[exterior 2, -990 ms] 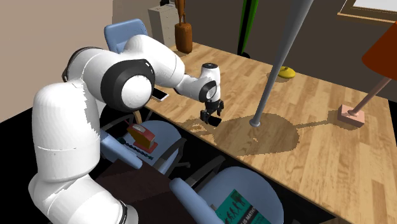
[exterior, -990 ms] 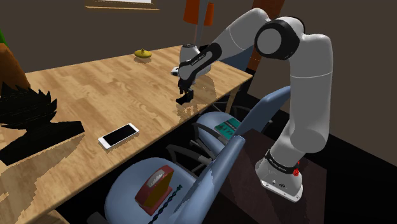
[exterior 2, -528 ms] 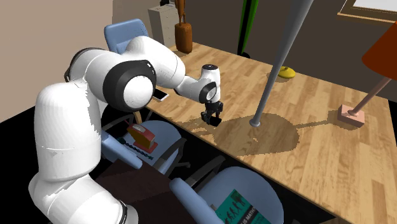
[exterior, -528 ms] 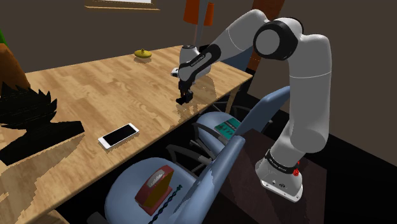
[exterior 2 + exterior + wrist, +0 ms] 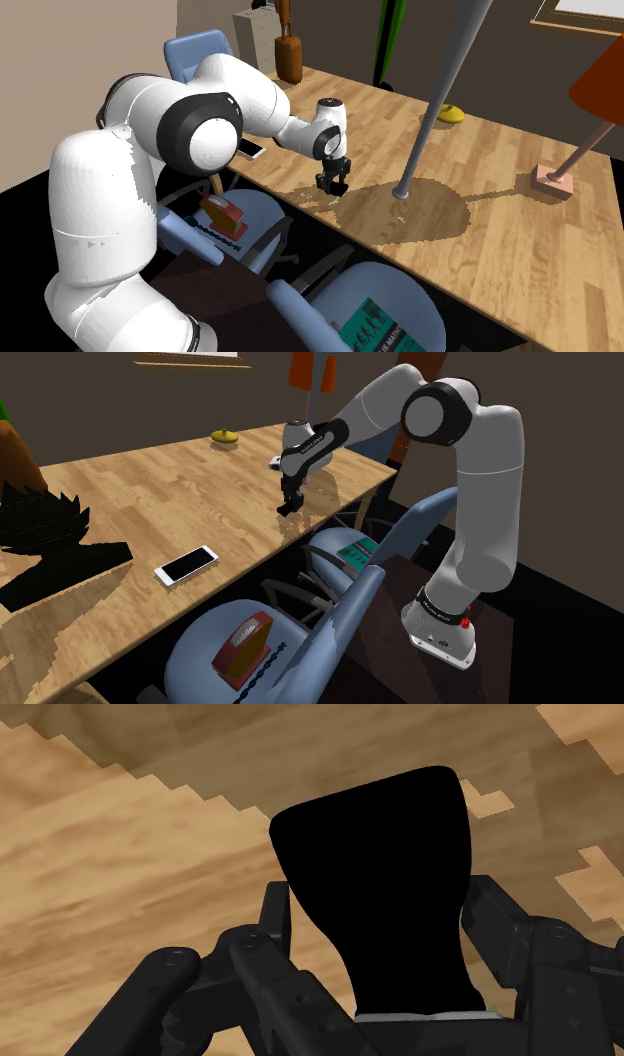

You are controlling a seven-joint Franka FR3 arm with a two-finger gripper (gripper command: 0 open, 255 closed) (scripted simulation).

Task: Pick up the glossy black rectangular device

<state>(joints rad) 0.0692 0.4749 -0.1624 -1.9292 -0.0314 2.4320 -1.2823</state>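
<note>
My black two-finger claw is closed narrow on the glossy black rectangular device. The device stands out beyond my fingers as a plain black slab, clasped on both sides. I hold it low over the light wooden counter, close to the edge that faces the chairs. Whether its far end touches the wood I cannot tell. A jagged shadow lies on the planks beneath it. Well apart, toward the shoulder view's left, a flat white-rimmed phone with a black screen lies on the counter near that same edge. A small yellow object sits at the counter's far side. Pale blue chairs stand below the edge, and one carries a red boxy item.
</note>
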